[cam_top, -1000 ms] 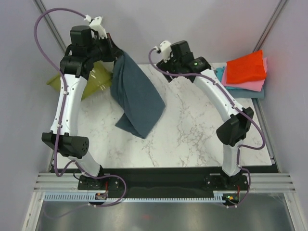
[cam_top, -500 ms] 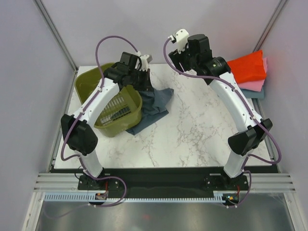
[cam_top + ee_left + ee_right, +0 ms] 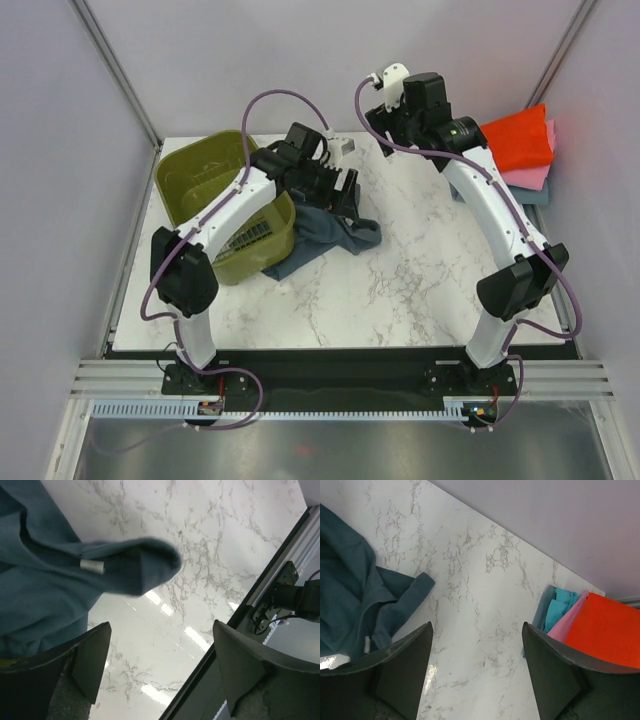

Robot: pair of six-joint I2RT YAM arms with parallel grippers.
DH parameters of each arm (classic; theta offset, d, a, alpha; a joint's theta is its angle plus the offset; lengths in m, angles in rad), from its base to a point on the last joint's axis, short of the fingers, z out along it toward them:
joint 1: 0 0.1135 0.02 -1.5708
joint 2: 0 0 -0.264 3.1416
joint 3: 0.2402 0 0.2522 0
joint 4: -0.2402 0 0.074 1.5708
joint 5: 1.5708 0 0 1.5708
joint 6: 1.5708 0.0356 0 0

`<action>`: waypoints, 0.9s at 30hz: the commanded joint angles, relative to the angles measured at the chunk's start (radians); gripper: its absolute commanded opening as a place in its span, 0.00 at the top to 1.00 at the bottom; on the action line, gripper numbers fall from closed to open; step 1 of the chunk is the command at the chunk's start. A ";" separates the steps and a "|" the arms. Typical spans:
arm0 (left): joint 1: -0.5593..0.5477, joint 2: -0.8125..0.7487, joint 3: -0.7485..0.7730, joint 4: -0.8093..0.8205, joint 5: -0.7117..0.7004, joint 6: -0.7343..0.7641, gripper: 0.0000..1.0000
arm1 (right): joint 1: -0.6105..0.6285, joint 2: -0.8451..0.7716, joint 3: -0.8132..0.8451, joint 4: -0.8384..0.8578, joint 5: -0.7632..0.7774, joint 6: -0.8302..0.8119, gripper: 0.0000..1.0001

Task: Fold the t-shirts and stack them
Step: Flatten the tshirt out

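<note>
"While both pairs of jaws hang over the bench (image 3: 420, 285), what does the olive-green plastic basket (image 3: 192, 172) hold?"

"Only its own olive walls and one slotted side show. The left arm (image 3: 225, 208) crosses above it, so part of the inside is hidden. It sits to the left of the left jaws."

"And the slate blue-grey t-shirt (image 3: 335, 233)?"

"Outside the basket, a crumpled heap on the marble, one edge lying against the basket's side. It is beside and below the left jaws. From that wrist, a rolled fold with a small white tag (image 3: 92, 566) reaches across ahead of the fingers (image 3: 92, 655). Those jaws are spread wide, with nothing between them but bare marble."

"The right jaws?"

"Wide apart too, gripping nothing, over bare marble. The slate heap lies beyond one finger, a loose flap pointing toward the gap. Beyond the other finger lies the folded stack: the red-orange t-shirt (image 3: 610, 632) on top, the pink t-shirt (image 3: 572, 620) under it, the teal blue t-shirt (image 3: 559, 605) next, a grey-blue t-shirt lowest, their edges stepped rather than flush."
</note>
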 commanded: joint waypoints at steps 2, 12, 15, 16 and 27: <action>0.065 0.004 -0.084 -0.021 0.010 0.013 0.03 | 0.004 -0.004 0.010 0.011 -0.013 0.023 0.19; 0.179 0.093 -0.094 -0.037 -0.059 -0.024 0.01 | -0.008 0.007 -0.020 -0.001 -0.070 0.024 0.17; 0.236 0.043 -0.160 -0.043 -0.121 -0.047 0.01 | -0.008 0.030 -0.056 -0.038 -0.134 0.027 0.13; 0.271 0.004 -0.179 -0.046 -0.125 -0.045 0.01 | -0.010 0.033 -0.121 -0.038 -0.191 0.033 0.13; 0.383 -0.127 -0.256 -0.057 -0.156 -0.007 0.01 | -0.019 0.464 -0.137 -0.104 -0.682 0.026 0.20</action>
